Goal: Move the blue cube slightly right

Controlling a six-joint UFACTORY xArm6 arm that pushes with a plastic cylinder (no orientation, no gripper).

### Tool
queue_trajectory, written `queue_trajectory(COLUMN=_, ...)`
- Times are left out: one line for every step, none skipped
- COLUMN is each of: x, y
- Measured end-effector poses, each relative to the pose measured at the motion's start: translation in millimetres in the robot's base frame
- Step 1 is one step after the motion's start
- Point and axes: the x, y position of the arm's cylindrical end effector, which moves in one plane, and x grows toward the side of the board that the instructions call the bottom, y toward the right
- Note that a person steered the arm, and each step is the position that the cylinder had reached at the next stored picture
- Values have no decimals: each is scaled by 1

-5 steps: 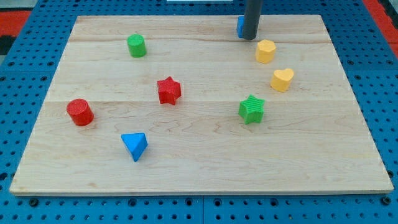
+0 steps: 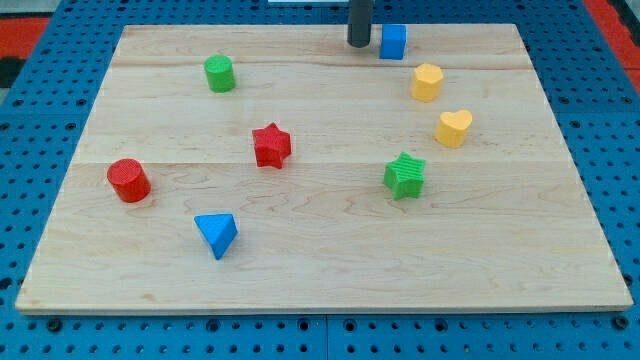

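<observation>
My tip (image 2: 359,44) has shifted left, now just beside the uncovered blue cube (image 2: 393,42) (no pincer here, nothing held).

Small blue cube (image 2: 393,42), sitting flat and upright on the wooden desk (image 2: 330,250), near the desk's far edge at the view's top, right of centre, lighter top face and darker front face showing
</observation>
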Motion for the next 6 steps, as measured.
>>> queue_trajectory(x=6, y=16)
queue_trajectory(x=6, y=35)
queue_trajectory(x=6, y=47)
queue_trajectory(x=6, y=55)
queue_trajectory(x=15, y=53)
queue_trajectory(x=43, y=48)
